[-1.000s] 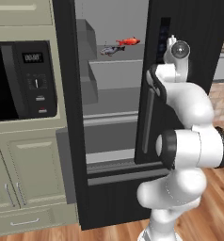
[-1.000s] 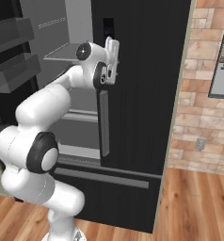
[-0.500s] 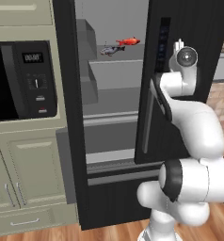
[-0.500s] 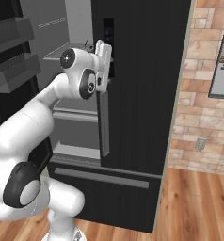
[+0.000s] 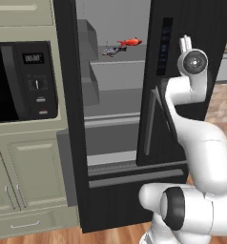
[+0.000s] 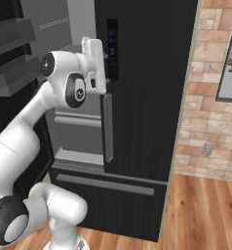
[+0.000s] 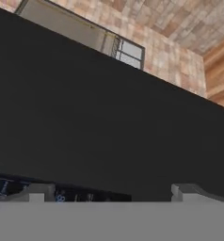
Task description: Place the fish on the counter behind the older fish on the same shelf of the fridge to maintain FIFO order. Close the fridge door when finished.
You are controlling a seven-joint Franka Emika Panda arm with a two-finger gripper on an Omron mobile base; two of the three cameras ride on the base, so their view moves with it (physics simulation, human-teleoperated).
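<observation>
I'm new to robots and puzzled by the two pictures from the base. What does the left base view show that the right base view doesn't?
Left base view: an orange-red fish behind a grey fish on the top fridge shelf, and a black microwave. Right base view: a brick wall and wooden floor. Both: the black fridge door, its grey handle and the white arm.

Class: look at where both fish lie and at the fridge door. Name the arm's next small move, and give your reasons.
Probably swing the fridge door shut. The orange fish already lies on the top shelf behind the grey fish, so placing looks done. The hand is open, holds nothing, and sits in front of the closed right door, while the left door stands open.
</observation>
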